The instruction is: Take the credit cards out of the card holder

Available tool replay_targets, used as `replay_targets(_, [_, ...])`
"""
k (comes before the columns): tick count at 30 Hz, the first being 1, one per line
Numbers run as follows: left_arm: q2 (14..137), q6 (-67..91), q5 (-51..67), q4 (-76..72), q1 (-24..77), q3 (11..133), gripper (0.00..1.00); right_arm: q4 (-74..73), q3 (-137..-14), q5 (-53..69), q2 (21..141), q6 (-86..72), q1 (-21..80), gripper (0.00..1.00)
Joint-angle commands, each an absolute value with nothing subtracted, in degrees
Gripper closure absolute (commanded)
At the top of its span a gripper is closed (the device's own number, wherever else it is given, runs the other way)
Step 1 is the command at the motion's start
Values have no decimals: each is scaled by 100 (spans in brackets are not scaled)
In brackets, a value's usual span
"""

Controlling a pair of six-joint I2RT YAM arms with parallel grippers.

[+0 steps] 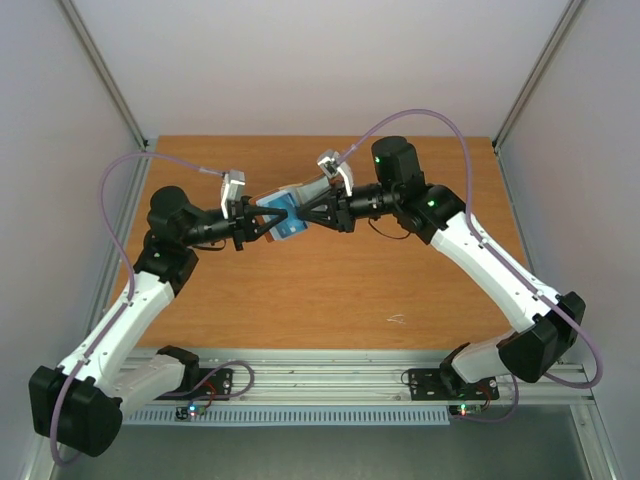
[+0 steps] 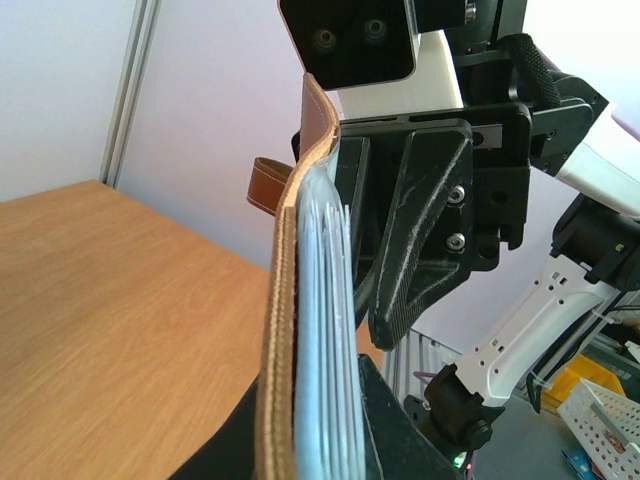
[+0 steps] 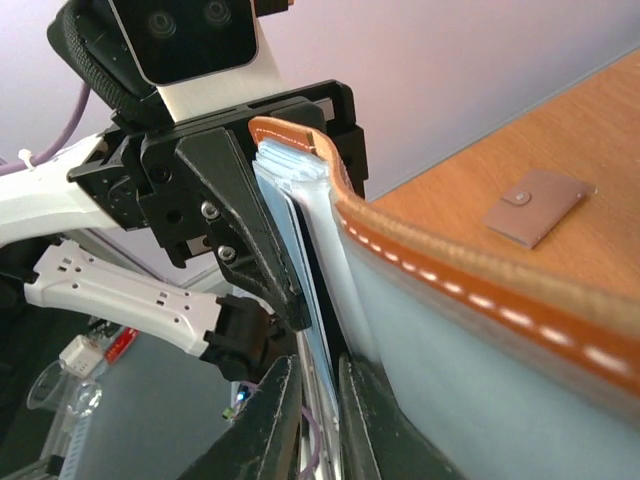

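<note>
Spanning the gap between both arms, the card holder (image 2: pixel 283 330) is suspended above the desk (image 1: pixel 330 290), clear of its surface. The left claw (image 1: pixel 262 224) is clenched on one end of the leather cover. The right claw (image 3: pixel 315 372) is clenched on the thin edges of the credit cards (image 3: pixel 300 260) stacked against the pale blue inner lining.

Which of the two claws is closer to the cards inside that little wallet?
Right. The right gripper seems to pinch the cards themselves; the left gripper clamps the opposite end of the card holder, leather and all.
</note>
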State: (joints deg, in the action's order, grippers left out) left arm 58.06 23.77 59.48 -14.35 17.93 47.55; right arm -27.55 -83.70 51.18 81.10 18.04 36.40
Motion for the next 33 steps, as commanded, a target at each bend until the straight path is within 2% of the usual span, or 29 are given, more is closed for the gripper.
replay_targets(1, [5744, 2312, 6163, -1988, 1969, 4753, 100, -2403, -8534, 5441, 8323, 1838, 3974, 91])
replay_targets(4, [5715, 2303, 6130, -1968, 1973, 4730, 100, -2358, -8432, 5438, 8206, 1861, 3972, 99])
replay_targets(9, [5695, 2303, 6079, -1956, 1969, 4706, 100, -2316, -8291, 5475, 8025, 1852, 3965, 99])
replay_targets(13, [5664, 2309, 6045, -1953, 1969, 4687, 80, -1793, -8005, 5520, 7789, 1577, 3790, 99])
replay_targets(18, [5627, 2363, 6070, -2039, 1969, 4645, 85, -1550, -7715, 5441, 7594, 1339, 3542, 99])
replay_targets(25, [5611, 2390, 6073, -2052, 1969, 4639, 71, -1629, -7560, 5320, 7353, 1327, 3331, 99])
replay_targets(33, [5625, 2399, 6099, -2073, 1969, 4641, 75, -1818, -7575, 5278, 7270, 1424, 3262, 99])
